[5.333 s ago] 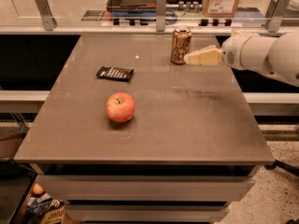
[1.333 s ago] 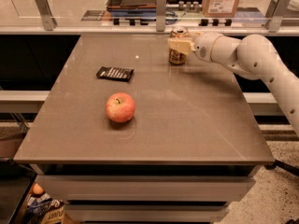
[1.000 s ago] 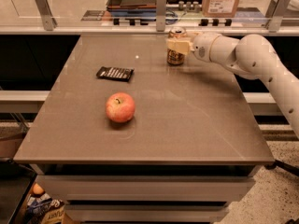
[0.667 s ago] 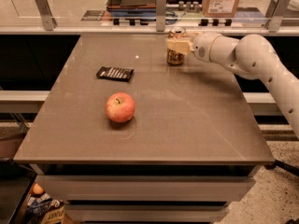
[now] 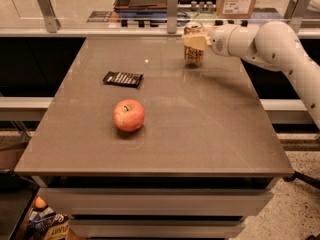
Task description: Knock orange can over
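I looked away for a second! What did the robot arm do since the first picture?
The gripper moved left from beside the orange can and is now at its upper part. The can is still upright, but held just off the table. The apple and black wrapper have not moved.

Three things are on or just above the grey-brown table (image 5: 210, 134). A red-yellow apple (image 5: 128, 115) sits left of the middle, a flat black snack wrapper (image 5: 123, 78) lies farther back to its left, and the orange can (image 5: 193, 56) is held just above the table near the far edge, right of centre. The gripper (image 5: 195, 40) comes in from the right, up against the can's upper part.
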{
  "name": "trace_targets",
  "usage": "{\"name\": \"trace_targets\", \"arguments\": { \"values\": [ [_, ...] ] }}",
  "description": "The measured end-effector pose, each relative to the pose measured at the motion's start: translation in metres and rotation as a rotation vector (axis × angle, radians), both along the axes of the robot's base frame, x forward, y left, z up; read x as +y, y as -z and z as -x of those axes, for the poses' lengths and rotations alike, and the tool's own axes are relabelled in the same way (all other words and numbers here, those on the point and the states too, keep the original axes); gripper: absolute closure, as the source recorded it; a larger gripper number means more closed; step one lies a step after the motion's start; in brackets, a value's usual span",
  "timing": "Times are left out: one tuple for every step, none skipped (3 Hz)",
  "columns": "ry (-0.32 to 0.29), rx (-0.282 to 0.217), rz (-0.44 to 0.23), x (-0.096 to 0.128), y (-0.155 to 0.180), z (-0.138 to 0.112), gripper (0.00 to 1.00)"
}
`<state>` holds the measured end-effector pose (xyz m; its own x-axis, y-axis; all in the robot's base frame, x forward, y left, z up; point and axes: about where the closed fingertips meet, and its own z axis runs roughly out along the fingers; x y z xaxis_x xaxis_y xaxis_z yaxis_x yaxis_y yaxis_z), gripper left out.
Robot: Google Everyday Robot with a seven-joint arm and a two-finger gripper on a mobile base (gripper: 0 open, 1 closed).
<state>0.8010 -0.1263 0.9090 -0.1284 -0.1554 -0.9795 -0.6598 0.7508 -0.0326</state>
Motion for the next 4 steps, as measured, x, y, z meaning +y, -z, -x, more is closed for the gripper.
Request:
{"name": "trace_targets", "arguments": {
  "values": [
    [0.035, 0.030, 0.059, -0.015, -0.009, 0.002, 1.00],
    [0.073, 0.051, 0.129, -0.031, -0.013, 0.011, 1.00],
    [0.098, 0.079, 0.229, -0.046, -0.013, 0.022, 1.00],
    [0.134, 0.120, 0.344, -0.057, -0.013, 0.030, 1.00]
  ]
}}
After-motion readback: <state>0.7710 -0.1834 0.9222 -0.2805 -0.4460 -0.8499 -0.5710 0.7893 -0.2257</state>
